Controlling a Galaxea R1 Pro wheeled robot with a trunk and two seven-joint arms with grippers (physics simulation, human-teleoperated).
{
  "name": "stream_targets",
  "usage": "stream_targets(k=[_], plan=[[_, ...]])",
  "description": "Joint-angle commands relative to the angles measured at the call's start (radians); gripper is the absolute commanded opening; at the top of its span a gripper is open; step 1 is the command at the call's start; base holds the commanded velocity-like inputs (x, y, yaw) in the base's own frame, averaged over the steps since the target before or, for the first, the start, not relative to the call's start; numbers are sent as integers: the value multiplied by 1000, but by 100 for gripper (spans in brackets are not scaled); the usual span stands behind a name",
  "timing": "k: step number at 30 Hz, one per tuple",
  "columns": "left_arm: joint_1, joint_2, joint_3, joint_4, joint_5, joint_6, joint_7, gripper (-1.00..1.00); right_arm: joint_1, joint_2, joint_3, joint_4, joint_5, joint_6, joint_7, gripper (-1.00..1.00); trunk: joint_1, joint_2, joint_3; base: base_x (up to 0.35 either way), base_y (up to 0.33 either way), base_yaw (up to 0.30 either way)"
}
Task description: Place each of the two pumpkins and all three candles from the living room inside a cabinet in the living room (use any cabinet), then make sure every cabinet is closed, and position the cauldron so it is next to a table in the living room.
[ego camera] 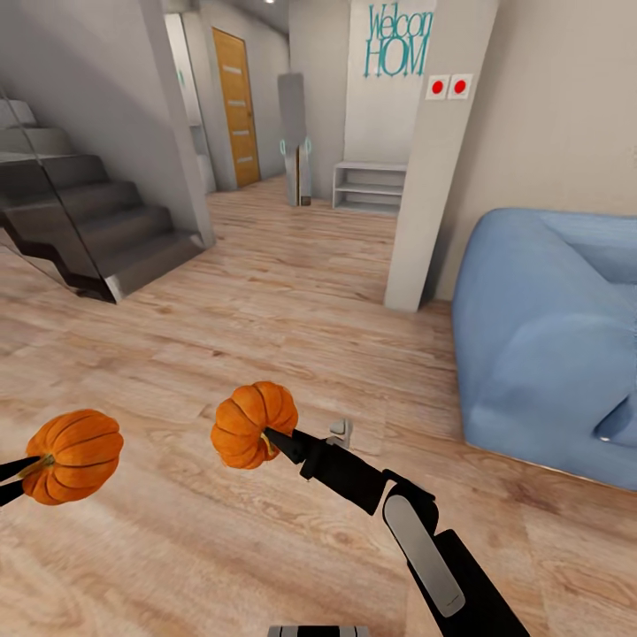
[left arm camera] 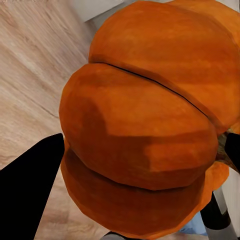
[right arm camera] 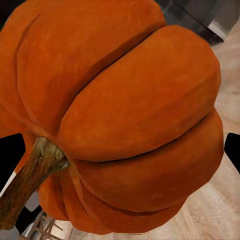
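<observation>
I carry one pumpkin (ego camera: 73, 454) clamped between my left fingers (ego camera: 18, 469) and another pumpkin (ego camera: 254, 425) between my right fingers (ego camera: 279, 440), bound for a cabinet.

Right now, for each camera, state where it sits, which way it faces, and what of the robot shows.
Head view: from the robot's head, facing forward and down over the wood floor toward staircase and blue sofa; both arms show, the left gripper and right gripper each holding a pumpkin.
Left wrist view: near the left gripper, facing along its dark fingers at the left pumpkin.
Right wrist view: near the right gripper, facing the right pumpkin.
Shared: head and wrist views show both pumpkins.
</observation>
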Motion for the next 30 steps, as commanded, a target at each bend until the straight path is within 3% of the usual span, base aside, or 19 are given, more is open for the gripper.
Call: stream_targets(k=[1, 24, 30], plan=[[0, -1, 0, 0, 0, 0, 0, -100, 0, 0, 0, 0, 0, -1, -1, -100, 0, 0, 2, 0, 0, 0], [0, 0, 0, 0, -4, 0, 2, -100, 0, 0, -5, 15, 0, -7, -1, -100, -11, 6, 53, 0, 0, 0], [0, 1, 7, 1, -3, -2, 1, -100, 0, 0, -4, 15, -1, -7, 0, -100, -11, 6, 47, 0, 0, 0]])
